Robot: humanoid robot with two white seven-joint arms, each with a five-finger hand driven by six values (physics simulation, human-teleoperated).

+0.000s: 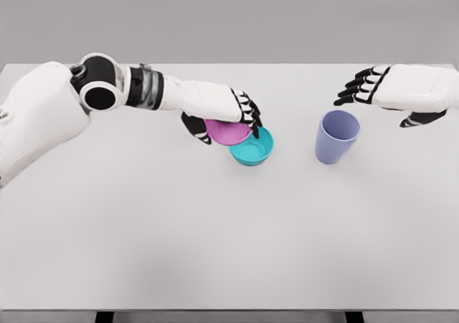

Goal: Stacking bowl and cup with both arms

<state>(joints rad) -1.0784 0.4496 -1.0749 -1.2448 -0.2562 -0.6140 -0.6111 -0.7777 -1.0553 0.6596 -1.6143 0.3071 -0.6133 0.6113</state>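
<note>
Left hand [222, 115] fingers pinching pink bowl [227, 131] over teal bowl [253, 148] | right hand [401, 97] fingers spread beside cup [337, 136]

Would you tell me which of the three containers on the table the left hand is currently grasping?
The pink bowl: the left hand curls over its rim. The teal bowl beside it and the lavender cup are both ungrasped; the right hand hovers open.

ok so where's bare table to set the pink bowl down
The table's whole near half is bare, as is the gap between the teal bowl and purple cup. The teal bowl's left side is crowded by the left hand, which holds the pink bowl against the teal one.
</note>
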